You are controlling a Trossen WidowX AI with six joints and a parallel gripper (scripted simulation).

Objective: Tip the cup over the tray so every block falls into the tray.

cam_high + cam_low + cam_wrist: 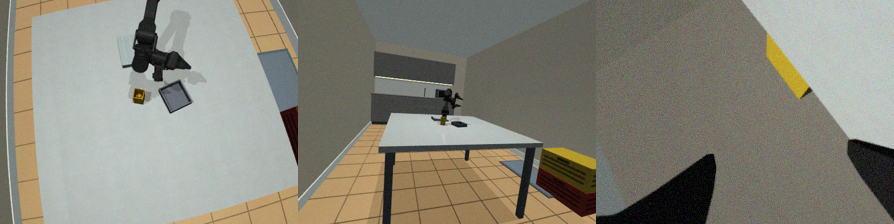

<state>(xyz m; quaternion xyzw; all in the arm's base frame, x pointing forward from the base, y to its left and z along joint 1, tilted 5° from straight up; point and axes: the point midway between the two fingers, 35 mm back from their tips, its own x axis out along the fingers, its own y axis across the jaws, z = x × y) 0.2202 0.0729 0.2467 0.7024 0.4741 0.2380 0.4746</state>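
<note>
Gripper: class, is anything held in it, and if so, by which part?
Nothing is held; the black gripper is open, its fingers wide apart.

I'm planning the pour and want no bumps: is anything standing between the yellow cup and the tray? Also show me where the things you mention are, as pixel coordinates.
Nothing visible stands between the yellow cup (138, 101) (443, 121) and the tray (164, 101) (459, 126); only shadows cross that stretch. The gripper (174, 74) (461, 102) is raised above the table.

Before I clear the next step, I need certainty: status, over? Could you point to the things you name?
Pincer (174, 74) (462, 102) (780, 153) open, raised. Yellow cup (138, 101) (443, 121) upright beside tray (164, 101) (459, 126), block inside.
</note>
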